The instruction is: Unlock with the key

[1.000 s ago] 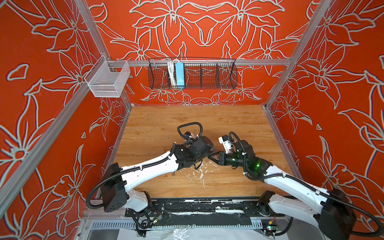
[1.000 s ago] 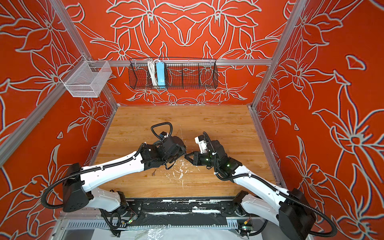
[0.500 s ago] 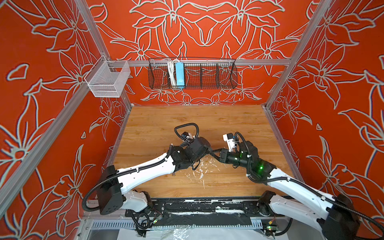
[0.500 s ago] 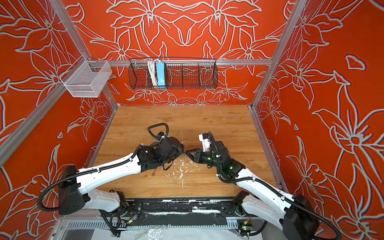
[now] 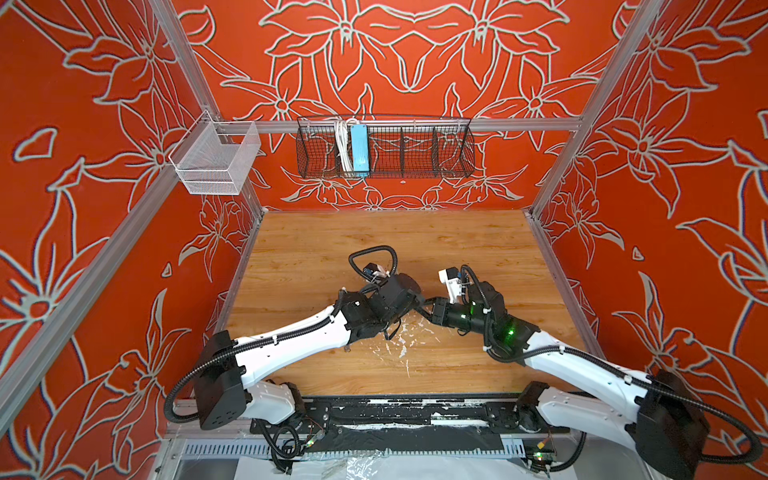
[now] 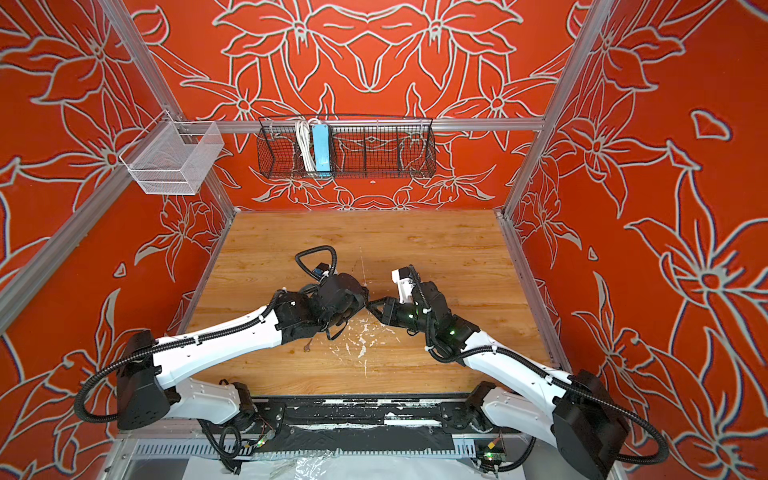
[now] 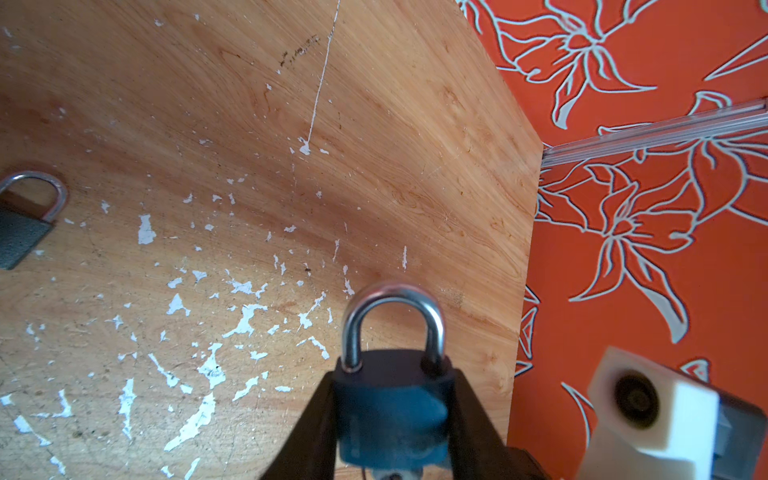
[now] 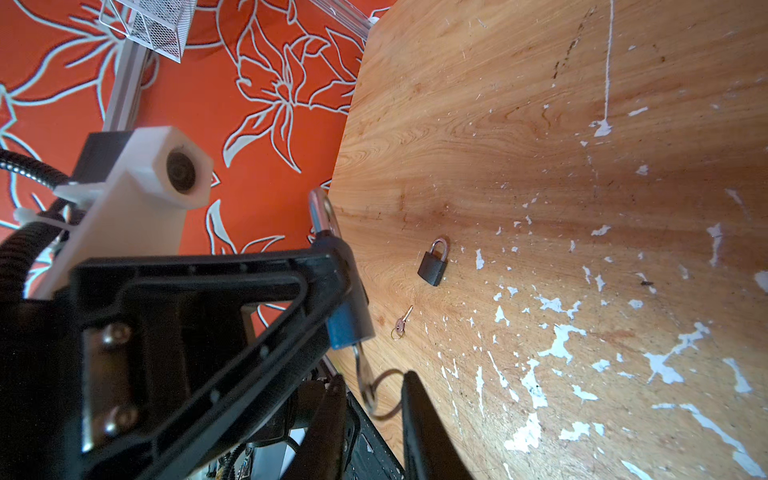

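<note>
The left gripper (image 7: 392, 376) has the blue padlock (image 7: 392, 411) clamped. The right gripper (image 8: 372, 380) sits with jaws apart around the key (image 8: 360, 365) stuck in it

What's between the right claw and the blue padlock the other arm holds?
A key, stuck in the blue padlock's underside, its ring hanging between the right gripper's open fingers. The right wrist view shows it.
</note>
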You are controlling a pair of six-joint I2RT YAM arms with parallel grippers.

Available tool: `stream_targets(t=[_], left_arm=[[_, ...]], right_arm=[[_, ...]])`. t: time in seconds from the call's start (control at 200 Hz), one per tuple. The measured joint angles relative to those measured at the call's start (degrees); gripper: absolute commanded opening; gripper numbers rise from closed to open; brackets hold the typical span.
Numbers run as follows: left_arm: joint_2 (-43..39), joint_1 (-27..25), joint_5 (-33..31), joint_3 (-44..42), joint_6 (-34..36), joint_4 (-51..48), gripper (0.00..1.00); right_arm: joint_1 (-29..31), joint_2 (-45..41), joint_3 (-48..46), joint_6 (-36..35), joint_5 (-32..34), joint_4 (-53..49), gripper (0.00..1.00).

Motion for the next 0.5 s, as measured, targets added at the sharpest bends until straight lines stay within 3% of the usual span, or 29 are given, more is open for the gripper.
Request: stream_targets(t=[0.5], left_arm=[[0.00,0.09,0.39,0.00,0.00,0.24,0.00]], right_arm=[[0.11,0.90,0.00,-0.17,0.94,2.19,0.09]])
